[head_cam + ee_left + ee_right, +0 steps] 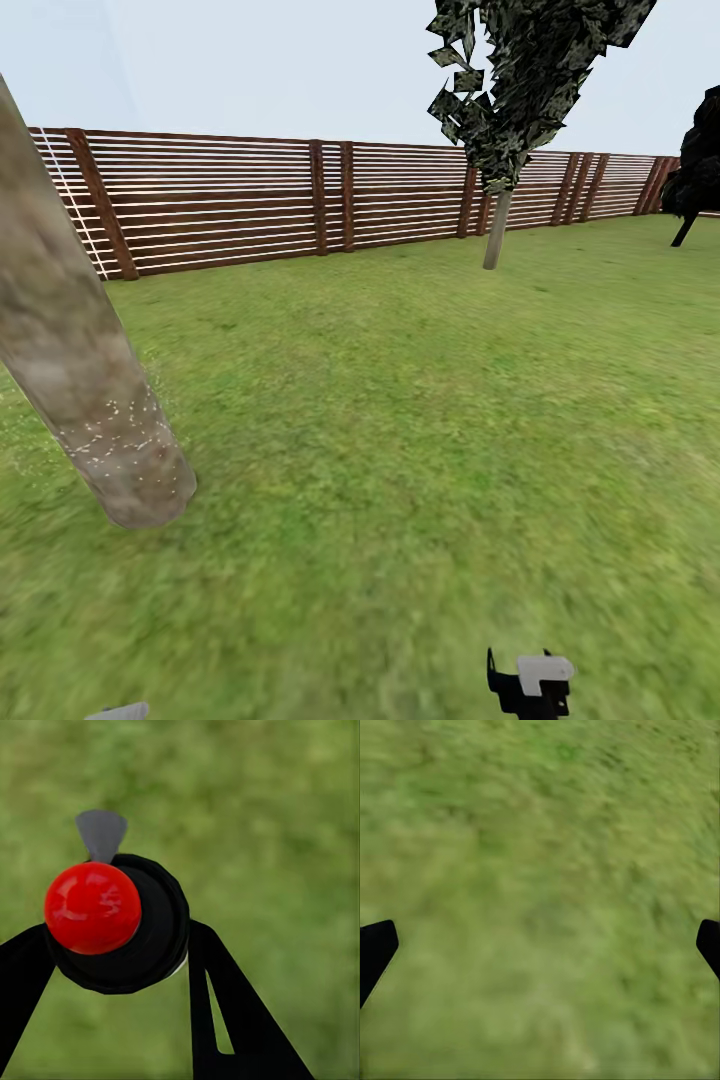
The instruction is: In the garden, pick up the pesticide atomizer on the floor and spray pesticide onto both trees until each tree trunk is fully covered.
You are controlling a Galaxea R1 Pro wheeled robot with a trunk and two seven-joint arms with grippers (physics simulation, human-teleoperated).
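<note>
In the left wrist view the pesticide atomizer (pixel 112 922), a small black bottle with a red ball on top, sits between the black fingers (pixel 225 1005) of my left gripper (pixel 120 945), which is shut on it above grass. A thick mottled tree trunk (pixel 70 370) leans through the left of the head view, with white specks of pesticide (pixel 120 432) on its lower part. The second tree (pixel 497 228) stands far off by the fence, its trunk pale and thin at this distance. My right gripper (pixel 540 945) is open over bare lawn and also peeks in at the head view's lower edge (pixel 530 685).
A reddish-brown slat fence (pixel 330 200) closes the lawn at the back. A black conifer (pixel 698 165) stands at the far right. Open grass (pixel 420 420) stretches between the near trunk and the far tree.
</note>
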